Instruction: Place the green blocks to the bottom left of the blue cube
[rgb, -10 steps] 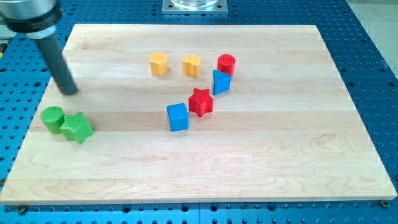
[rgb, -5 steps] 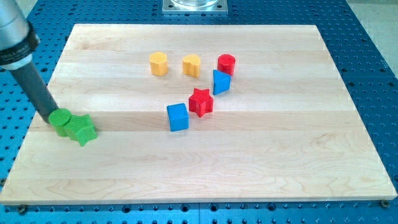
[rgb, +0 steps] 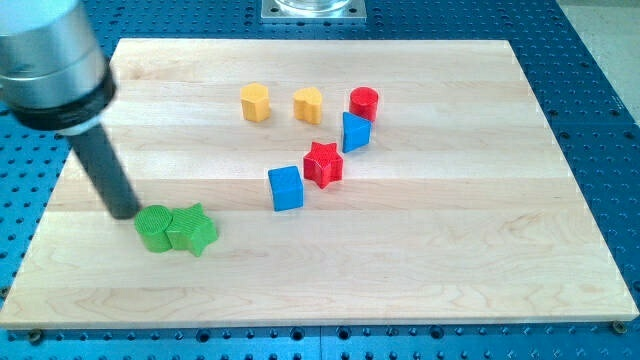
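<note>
A single camera looked down at a slant from the near side of the pale wooden board surface (rgb: 420, 270), taking in almost the whole board and the blue perforated metal base (rgb: 600, 120) around it. No second view shared the scene.

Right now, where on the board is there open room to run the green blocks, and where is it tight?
Open: the strip between the green star and the blue cube, the whole bottom band, and the view's right. My tip sits at the green cylinder's left. Crowded: red star touching the cube, blue wedge, red cylinder, two yellow blocks.
</note>
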